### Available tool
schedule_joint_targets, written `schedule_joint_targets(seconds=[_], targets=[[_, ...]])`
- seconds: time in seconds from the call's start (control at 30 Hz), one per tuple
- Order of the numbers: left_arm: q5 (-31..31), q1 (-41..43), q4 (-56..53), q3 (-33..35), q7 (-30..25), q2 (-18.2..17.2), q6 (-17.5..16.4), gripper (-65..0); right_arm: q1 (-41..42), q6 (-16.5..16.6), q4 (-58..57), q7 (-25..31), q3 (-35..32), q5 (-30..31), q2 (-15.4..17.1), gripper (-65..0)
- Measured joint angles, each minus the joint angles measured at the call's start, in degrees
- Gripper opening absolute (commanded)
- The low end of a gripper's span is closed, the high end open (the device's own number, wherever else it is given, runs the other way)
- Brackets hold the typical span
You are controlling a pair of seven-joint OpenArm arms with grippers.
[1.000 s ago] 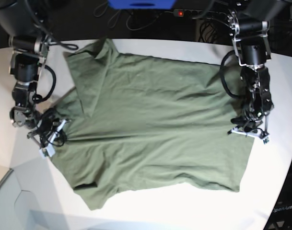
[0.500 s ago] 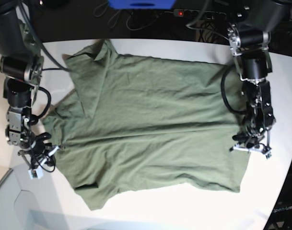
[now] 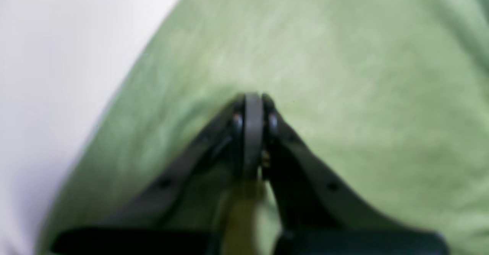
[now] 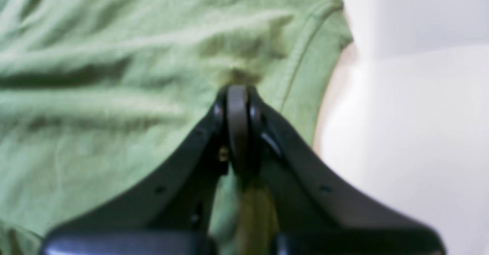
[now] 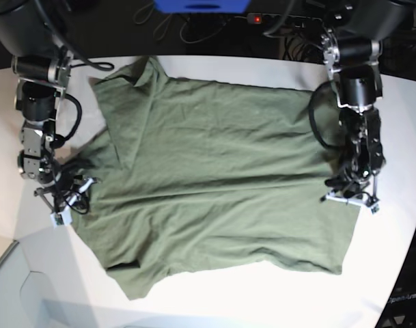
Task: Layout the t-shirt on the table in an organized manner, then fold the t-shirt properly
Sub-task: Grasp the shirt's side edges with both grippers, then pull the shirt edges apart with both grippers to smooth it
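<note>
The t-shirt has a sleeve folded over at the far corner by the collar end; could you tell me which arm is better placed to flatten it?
The right arm, probably. Its gripper pinches the t-shirt at the collar end, on the side of the folded sleeve. The left gripper grips the hem end, across the shirt.

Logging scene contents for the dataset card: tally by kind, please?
shirt: 1, olive green
table: 1, white
claws: 2, left claw and right claw, each shut on the shirt
power strip: 1, black, behind the table
Total: 5
</note>
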Motion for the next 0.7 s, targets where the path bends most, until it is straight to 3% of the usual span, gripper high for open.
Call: schedule_joint_targets(seconds=[0.1,0.23,0.4,0.57,0.7], targets=[[0.61,-0.76,-1.62,-0.11,0.66,-1.53,0.61,-64.9,-1.73,0.39,0.28,1.53,-0.02,1.14,1.38,-65.0],[-0.09,2.45,-0.22,0.00,-2.51,-1.73,-0.11,-64.9,-4.94,0.37,1.99,3.15,0.31,2.12,2.38,-65.0],[0.31,9.79,11.80,0.00,5.66,-1.95,0.52,-64.9,-16.13,2.54,17.11,1.11,0.59,0.81,3.15,-65.0],[0.66,15.74,22.53,-0.26,12.74,-0.33,1.44,-64.9,-28.39,5.16,34.21,-1.05,0.68,-0.13,0.66,-65.0],[0.33,16.70,23.80,-0.09,12.22,0.07,1.27,-64.9,-30.56,6.51,38.21,-2.12,0.28,-0.94,-1.29,-65.0]])
